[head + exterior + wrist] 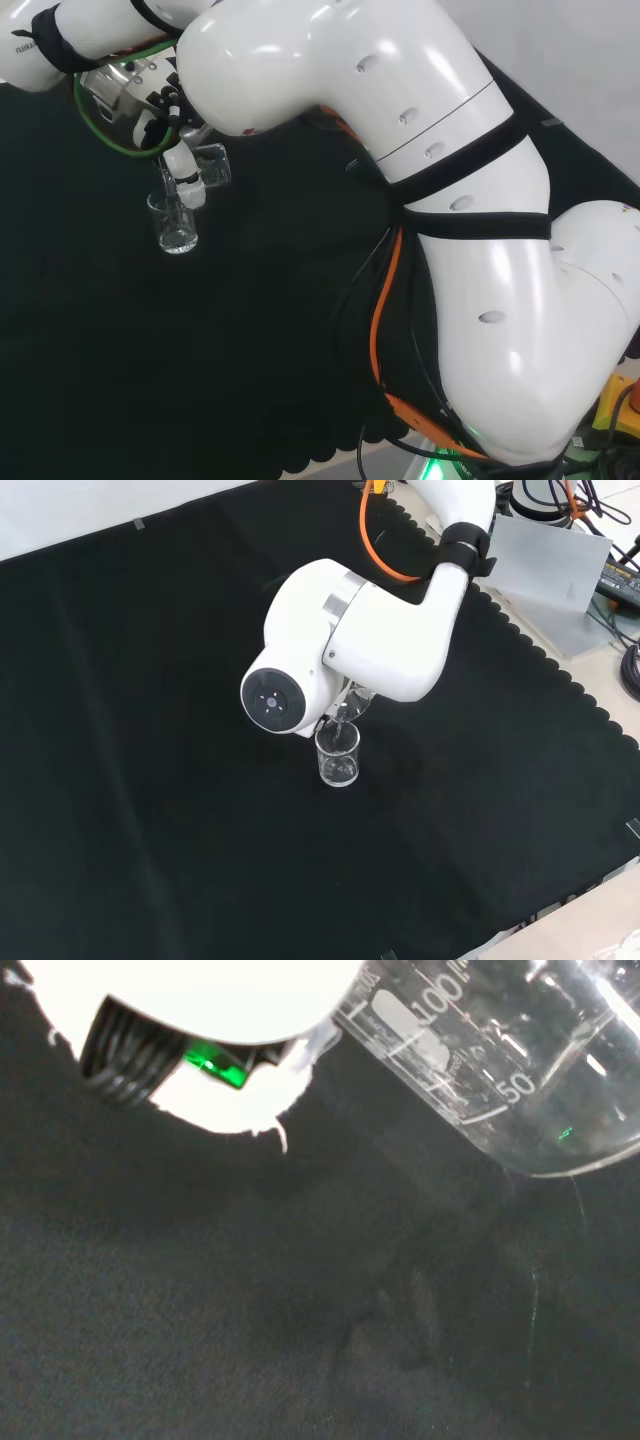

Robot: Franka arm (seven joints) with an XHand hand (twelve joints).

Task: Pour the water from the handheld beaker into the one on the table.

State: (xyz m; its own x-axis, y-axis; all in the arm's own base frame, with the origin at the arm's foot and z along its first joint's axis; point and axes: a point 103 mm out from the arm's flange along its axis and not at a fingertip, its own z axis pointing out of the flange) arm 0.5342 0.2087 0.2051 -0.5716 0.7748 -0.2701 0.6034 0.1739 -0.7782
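Hand (185, 175): curled round the handheld beaker (212, 165), tilted over the tabletop beaker (177, 223); pour judged under way, water level indistinct; righting and withdrawal remain; tabletop (150, 780): black cloth, scalloped edge; room: pale wall, cables beyond the cloth.

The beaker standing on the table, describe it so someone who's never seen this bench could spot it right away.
In the front view, find the arm's big white link with the round grey cap over the black cloth. Just below and right of that cap stands a small clear beaker on the cloth, upright with its mouth open. The handheld beaker is tilted above it in the hand; this one stands on the cloth.
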